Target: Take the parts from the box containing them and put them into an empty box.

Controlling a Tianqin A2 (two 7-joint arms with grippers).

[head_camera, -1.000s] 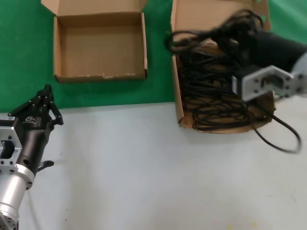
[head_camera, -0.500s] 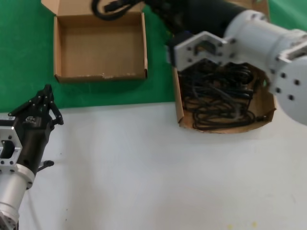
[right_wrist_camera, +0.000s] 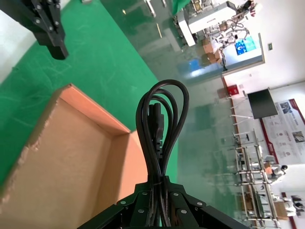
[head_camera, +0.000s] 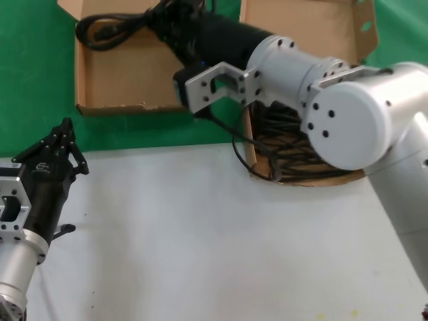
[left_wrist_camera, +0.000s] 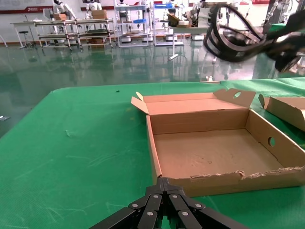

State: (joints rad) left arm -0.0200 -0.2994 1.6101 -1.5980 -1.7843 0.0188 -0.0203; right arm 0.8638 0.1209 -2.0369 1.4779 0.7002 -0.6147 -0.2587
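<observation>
Swinging from full box (head_camera: 321, 144) across to empty box (head_camera: 134, 73), right gripper (head_camera: 175, 25) | clamping fingers on cable bundle (head_camera: 110, 30), loops dangling over empty box's back wall | idling at table's near-left, left gripper (head_camera: 61, 137), fingers pressed together

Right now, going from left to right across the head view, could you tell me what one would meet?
Left tool, parked at the table's left side → cable bundle held by the right tool over the empty box → right arm's silver bracket → box of remaining cables.
</observation>
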